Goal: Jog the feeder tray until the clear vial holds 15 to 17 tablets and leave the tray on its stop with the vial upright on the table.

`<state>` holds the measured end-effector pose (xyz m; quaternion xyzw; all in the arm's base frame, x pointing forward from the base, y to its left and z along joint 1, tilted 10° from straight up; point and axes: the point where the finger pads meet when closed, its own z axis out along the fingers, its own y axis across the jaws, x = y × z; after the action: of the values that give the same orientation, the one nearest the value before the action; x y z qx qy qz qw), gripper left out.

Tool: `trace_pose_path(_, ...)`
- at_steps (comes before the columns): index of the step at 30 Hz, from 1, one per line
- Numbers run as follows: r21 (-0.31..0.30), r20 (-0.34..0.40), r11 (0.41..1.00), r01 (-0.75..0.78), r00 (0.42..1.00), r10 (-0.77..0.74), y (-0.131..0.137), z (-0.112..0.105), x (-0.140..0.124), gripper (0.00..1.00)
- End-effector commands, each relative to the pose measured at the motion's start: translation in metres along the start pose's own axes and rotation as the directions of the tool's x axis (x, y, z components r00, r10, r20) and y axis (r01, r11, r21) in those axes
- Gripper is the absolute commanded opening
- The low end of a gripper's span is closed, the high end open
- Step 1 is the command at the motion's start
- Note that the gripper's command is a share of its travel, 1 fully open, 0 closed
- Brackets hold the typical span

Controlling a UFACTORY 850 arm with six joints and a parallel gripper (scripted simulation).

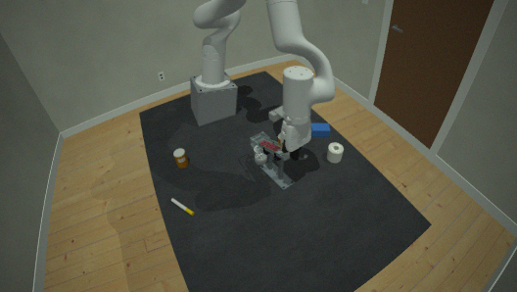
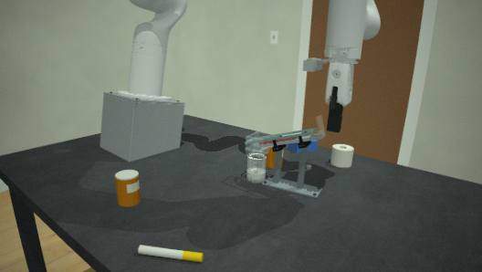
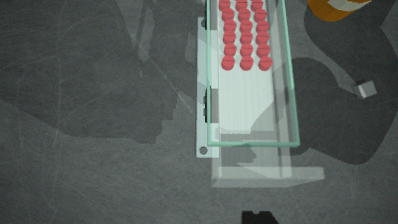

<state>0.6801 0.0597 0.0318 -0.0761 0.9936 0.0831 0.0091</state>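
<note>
One white arm [image 1: 299, 44] reaches down from the upper middle of the top view, and its gripper [image 2: 334, 120] hangs with fingers pressed together on nothing, just above the raised right end of the tray [image 2: 283, 136] at the centre of the dark table [image 2: 374, 219]. Rows of red tablets [image 3: 244, 35] fill the tray's upper half in the wrist view. Below its lower left end the clear vial [image 2: 256, 167] stands upright on the table, with an orange bottle [image 2: 127, 187] lower left and a white marker [image 2: 170, 253] near the bottom edge.
</note>
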Motion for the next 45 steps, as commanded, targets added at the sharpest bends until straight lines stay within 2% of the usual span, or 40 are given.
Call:
trace_pose_path(1,0.000,0.003,1.000,0.000,1.000,0.000,0.000,0.004,0.013,0.00)
trace_pose_path(7,0.000,0.003,1.000,0.000,1.000,0.000,0.000,0.008,0.025,0.00)
trace_pose_path(13,0.000,0.003,1.000,0.000,1.000,0.000,0.000,-0.003,-0.007,0.00)
trace_pose_path(45,0.000,0.003,1.000,0.000,1.000,0.000,0.000,-0.003,-0.007,0.00)
